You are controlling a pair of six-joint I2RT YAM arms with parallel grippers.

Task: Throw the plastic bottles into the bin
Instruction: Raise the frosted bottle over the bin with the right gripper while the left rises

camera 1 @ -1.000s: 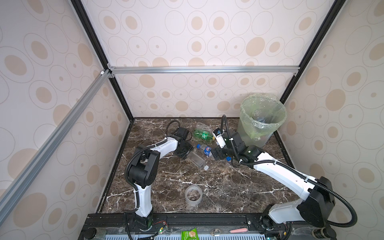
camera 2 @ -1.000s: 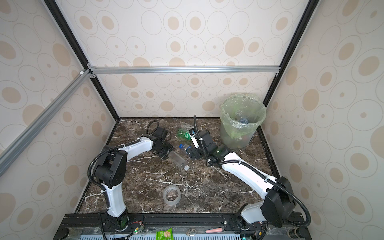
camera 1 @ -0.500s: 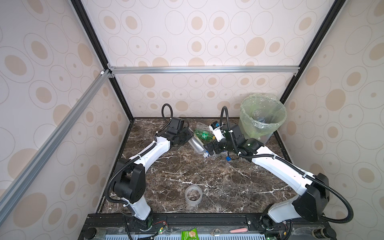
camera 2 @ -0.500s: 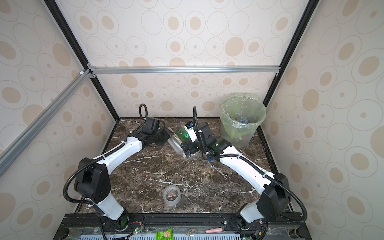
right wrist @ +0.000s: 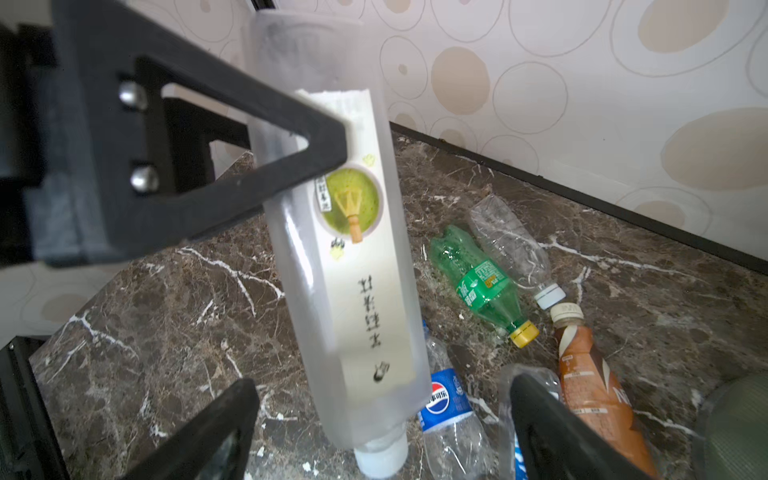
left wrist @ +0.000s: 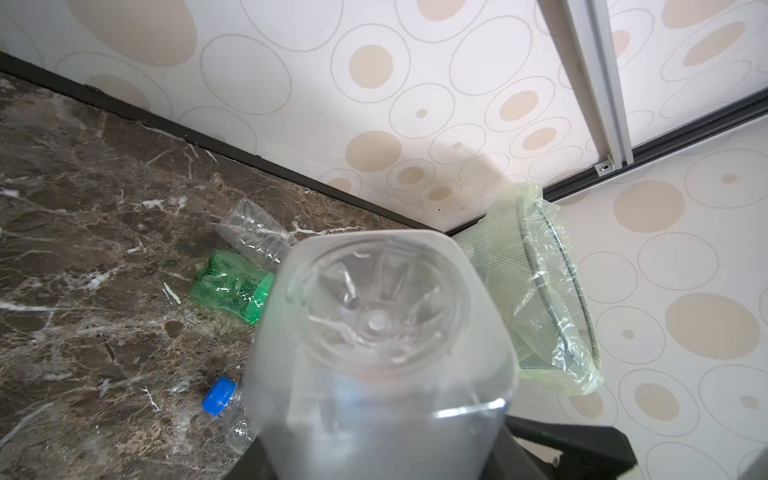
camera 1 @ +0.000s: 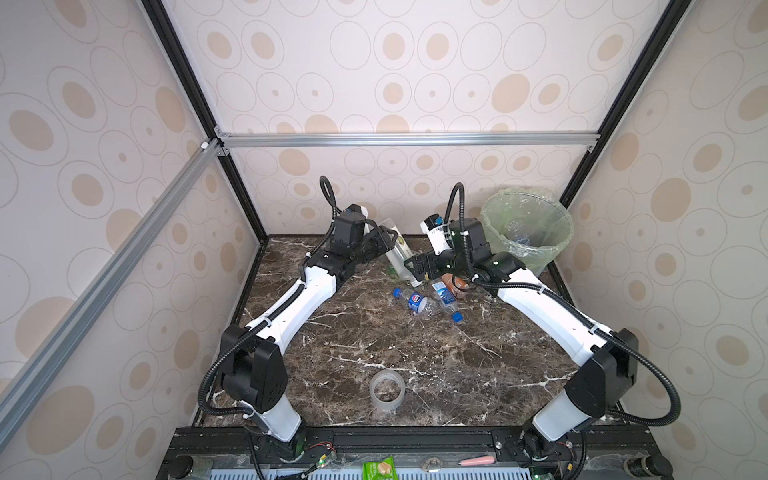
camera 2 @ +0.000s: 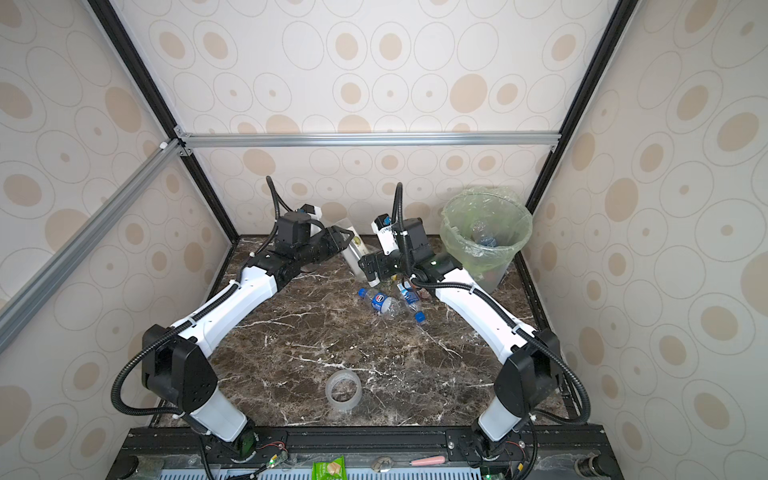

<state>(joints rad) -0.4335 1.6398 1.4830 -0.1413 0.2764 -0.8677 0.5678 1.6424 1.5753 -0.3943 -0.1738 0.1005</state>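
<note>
My left gripper (camera 1: 388,240) is shut on a frosted square bottle (camera 1: 400,259) with a white label. The bottle hangs tilted above the table, white cap down, as the right wrist view shows it (right wrist: 345,270). My right gripper (camera 1: 417,266) stands open, its fingers (right wrist: 548,419) either side of that bottle's cap end without touching it. Below lie a Pepsi bottle (camera 1: 415,300), a clear blue-capped bottle (camera 1: 448,300), a brown bottle (right wrist: 590,374), a green bottle (right wrist: 478,282) and a clear white-capped one (right wrist: 511,249). The bin (camera 1: 540,249) stands at the back right, right of both grippers, with a bottle (camera 2: 482,235) inside.
A clear tape roll (camera 1: 387,390) stands near the table's front middle. Patterned walls close in the back and both sides, with black frame posts in the corners. The bin's green bag (left wrist: 552,291) hangs over its rim.
My left arm has lifted the frosted bottle off the table and carried it back. The right gripper has come in around the bottle's cap end.
</note>
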